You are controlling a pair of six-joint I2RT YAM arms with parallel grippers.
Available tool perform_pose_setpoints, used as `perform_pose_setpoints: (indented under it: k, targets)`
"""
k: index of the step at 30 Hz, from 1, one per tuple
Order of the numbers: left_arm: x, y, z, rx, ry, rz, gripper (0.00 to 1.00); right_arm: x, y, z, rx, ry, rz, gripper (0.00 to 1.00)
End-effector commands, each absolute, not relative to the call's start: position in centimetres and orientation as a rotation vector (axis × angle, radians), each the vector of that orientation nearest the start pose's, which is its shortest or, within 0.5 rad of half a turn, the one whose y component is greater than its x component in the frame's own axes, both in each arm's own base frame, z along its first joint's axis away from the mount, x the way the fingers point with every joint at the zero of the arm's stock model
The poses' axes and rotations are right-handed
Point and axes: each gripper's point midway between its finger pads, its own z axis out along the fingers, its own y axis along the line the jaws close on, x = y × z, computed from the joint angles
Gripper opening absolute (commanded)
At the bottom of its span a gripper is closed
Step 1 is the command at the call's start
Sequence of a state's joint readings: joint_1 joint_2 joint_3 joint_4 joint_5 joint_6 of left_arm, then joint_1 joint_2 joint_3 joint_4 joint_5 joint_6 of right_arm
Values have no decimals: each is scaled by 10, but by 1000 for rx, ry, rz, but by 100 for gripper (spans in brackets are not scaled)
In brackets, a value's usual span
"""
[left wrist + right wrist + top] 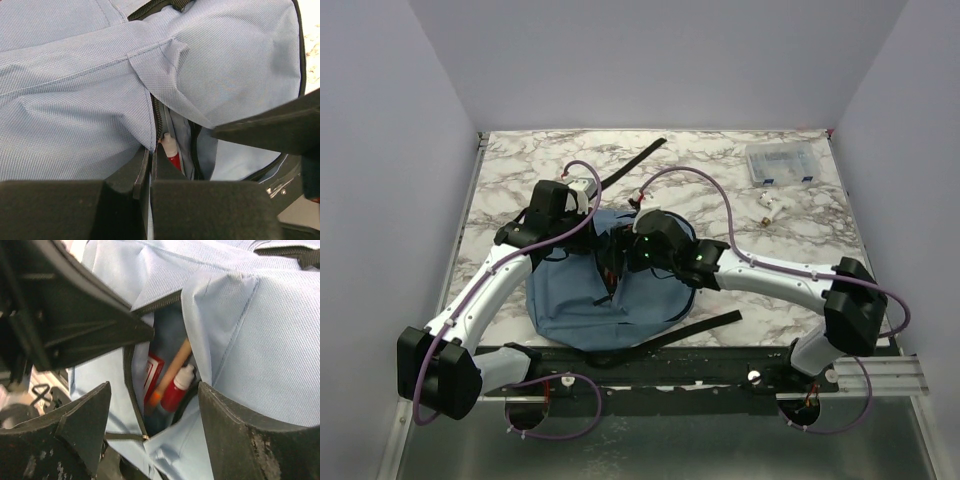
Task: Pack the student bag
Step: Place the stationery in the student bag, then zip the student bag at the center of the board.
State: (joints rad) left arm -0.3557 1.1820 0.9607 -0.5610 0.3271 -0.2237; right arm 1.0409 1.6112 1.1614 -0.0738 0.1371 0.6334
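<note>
The student bag (570,300) slumps mid-desk (520,170), soft and limp (likely light). The left gripper (151,167) pinches its zipper-side fabric; the right gripper (155,430) is spread wide over the opening. The stitched edge grips best.

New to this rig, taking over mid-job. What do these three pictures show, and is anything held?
Two robot arms are bolted at the table's near edge. The wide picture looks down from above and behind them; the other two come from a camera on each wrist, that arm's own fingers at the bottom. On the marble table lies the student bag, with a clear plastic box at the far right. The left gripper seems to pinch the bag's zipper edge, holding it open. The right gripper is open and empty at the opening, where a red bottle and a wooden stick show inside.
</note>
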Motion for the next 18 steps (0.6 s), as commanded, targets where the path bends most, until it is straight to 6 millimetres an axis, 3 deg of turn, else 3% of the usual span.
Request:
perform_pose_setpoints:
  k: [1,4,8,13,16,18]
  targets:
    - [269,-176,178,356,2337,-706,0,216,390,171,-442,2207,849,75]
    - [269,-177,177,356,2342,-707,0,208,375,166,-399,2233,847,79]
    - [266,-179,175,370,2349,-726,5,189,377,160,-371,2254,989,78]
    - [255,-181,180,377,2345,-767,56,179,376,148,-385,2256,996,79]
    - [241,-173,182,347,2349,-758,70,180,368,147,-380,2242,974,80]
    - [224,-174,179,329,2370,-807,72,179,366,151,-389,2208,991,84]
